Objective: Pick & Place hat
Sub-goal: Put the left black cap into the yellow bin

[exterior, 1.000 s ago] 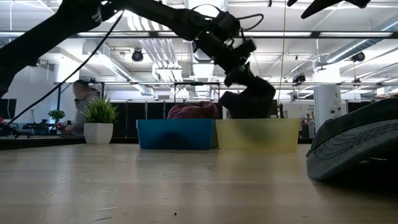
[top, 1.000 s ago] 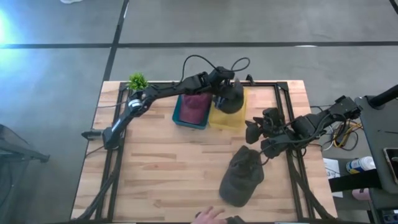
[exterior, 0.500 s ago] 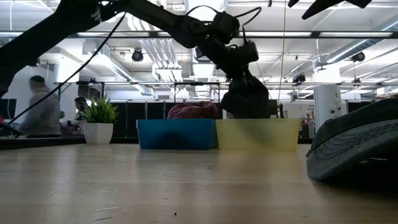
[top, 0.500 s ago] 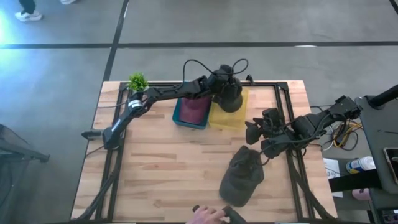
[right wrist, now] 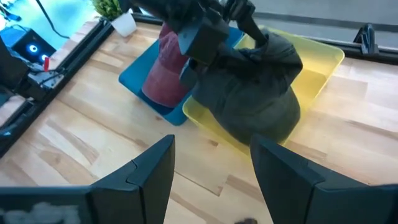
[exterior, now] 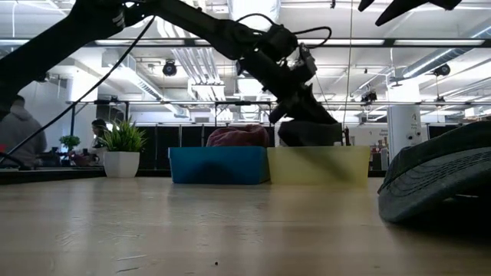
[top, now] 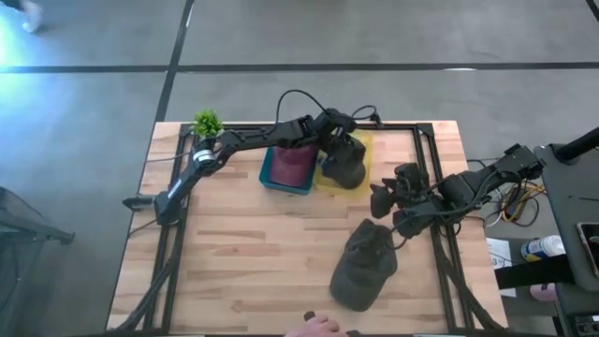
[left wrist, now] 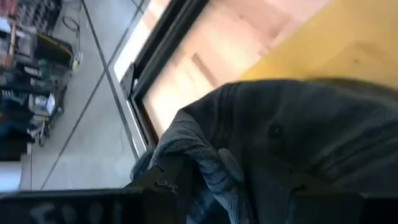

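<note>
Two bins: blue bin (top: 281, 180) holds red hat (top: 293, 163), yellow bin (top: 363, 147) dark hat (top: 346, 163).

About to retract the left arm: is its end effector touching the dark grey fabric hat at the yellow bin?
Touching. The left wrist view shows the dark grey fabric hat bunched against one finger of the left end effector.

Olive hat (exterior: 445, 180) cut off at low view's right edge; person (exterior: 17, 130) blurred at left edge.
</note>
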{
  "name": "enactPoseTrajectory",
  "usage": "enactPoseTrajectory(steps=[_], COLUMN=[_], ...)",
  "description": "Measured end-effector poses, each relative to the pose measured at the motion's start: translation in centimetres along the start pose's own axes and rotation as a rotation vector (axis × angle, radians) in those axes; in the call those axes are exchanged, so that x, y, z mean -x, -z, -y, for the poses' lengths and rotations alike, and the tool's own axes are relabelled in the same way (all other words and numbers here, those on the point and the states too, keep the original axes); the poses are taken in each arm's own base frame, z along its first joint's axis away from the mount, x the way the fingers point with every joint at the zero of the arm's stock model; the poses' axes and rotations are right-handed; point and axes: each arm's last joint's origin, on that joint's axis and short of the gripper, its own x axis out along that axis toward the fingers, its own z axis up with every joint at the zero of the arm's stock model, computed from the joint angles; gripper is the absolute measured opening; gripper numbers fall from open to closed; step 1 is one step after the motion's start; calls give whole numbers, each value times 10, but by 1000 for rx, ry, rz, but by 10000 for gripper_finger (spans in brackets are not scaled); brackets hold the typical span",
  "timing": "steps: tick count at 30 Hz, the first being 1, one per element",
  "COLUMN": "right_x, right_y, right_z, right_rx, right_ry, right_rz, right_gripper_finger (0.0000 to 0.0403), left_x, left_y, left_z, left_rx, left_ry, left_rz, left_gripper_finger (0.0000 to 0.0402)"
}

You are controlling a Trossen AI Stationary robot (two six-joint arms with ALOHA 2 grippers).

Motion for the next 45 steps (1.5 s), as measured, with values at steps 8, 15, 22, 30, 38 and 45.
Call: enactPoseTrajectory(steps=[8,15,22,30,38,45], right_x=[0,0,0,-1,-8,-11], right_y=[1,1,1,2,10,14], right_z=[1,1,1,3,7,9], right_rx=[-7,-10,-4,8,-21,-35], right_ry=[5,7,10,25,50,64], right_rz=[-25,-26,-26,-26,-24,-17], right_gripper_finger=[203,203,203,203,203,203], left_x=[-4,-15,-12,17,42,49], left_y=[-7,-1,2,1,29,52], left_z=[-5,16,23,-7,-25,-22], left_rx=[-78,88,243,715,1396,1624], left_ry=[-116,-91,-84,13,303,381], left_rz=[100,5,-224,-193,-87,-197], left_gripper_finger=[133,133,133,133,133,133])
